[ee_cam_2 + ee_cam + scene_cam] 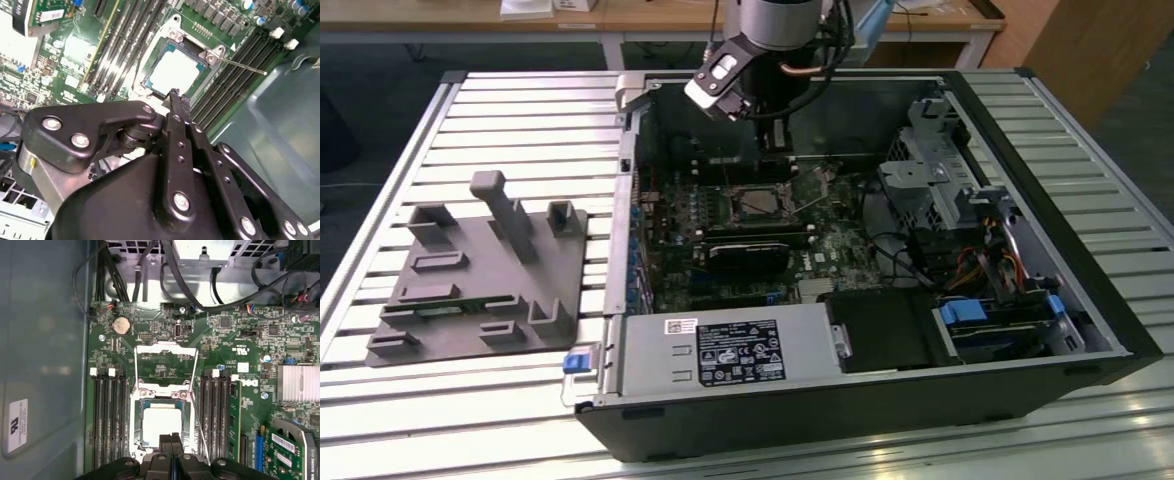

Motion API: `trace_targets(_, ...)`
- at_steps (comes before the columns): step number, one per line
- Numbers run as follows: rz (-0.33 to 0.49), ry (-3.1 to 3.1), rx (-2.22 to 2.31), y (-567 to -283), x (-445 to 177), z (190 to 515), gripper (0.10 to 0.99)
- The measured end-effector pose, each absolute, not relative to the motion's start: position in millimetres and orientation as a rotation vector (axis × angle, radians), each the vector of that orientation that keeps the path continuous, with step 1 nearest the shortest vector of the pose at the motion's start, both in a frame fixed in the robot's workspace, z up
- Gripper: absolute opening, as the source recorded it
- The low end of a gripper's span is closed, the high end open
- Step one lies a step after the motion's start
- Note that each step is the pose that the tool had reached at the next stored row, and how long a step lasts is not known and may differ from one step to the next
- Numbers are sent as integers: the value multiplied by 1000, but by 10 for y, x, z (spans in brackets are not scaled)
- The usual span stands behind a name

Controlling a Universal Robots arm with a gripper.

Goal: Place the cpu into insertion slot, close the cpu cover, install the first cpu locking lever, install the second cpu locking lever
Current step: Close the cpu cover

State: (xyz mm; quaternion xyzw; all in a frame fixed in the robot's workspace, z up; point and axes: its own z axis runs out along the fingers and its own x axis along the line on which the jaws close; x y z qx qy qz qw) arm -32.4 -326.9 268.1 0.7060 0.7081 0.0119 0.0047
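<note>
In the exterior view an open computer case (1087, 290) lies on a slatted metal table (454, 420). The insertion slot (758, 205) sits on the green board inside, and the gripper (777, 170) hangs just over the slot's far edge. Well away from the slot, at the case's near wall, a power supply carries a black-and-white label (736, 352) dense with print and symbols. A grey fixture (480, 270) stands outside the case, toward the exterior view's left of the slot.

In the second wrist view the black fingers (176, 125) are pressed together with nothing between them, their tips right at the slot's edge. The cpu (172, 72) lies flat in the slot, pale top up. A thin metal lever (245, 66) sticks out from the slot's corner. A white printed sticker (50, 16) marks a card well apart from the slot.

In the first wrist view the cpu cover (166, 346) stands open, clear of the slot, with green board showing through its window. A coin battery (121, 325) sits beyond the cover, and a white tag (16, 426) with dark print is stuck on the case wall, far from the slot.
</note>
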Motion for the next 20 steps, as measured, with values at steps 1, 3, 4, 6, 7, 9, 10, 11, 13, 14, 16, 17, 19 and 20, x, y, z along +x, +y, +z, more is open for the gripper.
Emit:
trace_targets(1, 37, 2218, 2211, -3282, -324, 2681, 106)
trace_targets(3, 37, 2218, 2211, -3309, -324, 2680, 106)
trace_targets(4, 37, 2218, 2211, -3313, -324, 2680, 106)
trace_targets(6, 37, 2218, 2212, -3314, -315, 2680, 106)
trace_targets(7, 37, 2218, 2211, -3314, -298, 2680, 106)
trace_targets(9, 37, 2218, 2211, -3314, -235, 2680, 106)
trace_targets(10, 37, 2218, 2211, -3315, -201, 2680, 106)
trace_targets(11, 37, 2218, 2211, -3315, -168, 2680, 106)
trace_targets(13, 37, 2218, 2211, -3315, -110, 2679, 106)
trace_targets(14, 37, 2218, 2211, -3315, -91, 2678, 106)
trace_targets(16, 37, 2218, 2211, -3315, -51, 2677, 106)
trace_targets(17, 37, 2218, 2211, -3315, -29, 2676, 106)
trace_targets(19, 37, 2218, 2211, -3314, 14, 2673, 106)
trace_targets(20, 37, 2219, 2210, -3313, 36, 2671, 106)
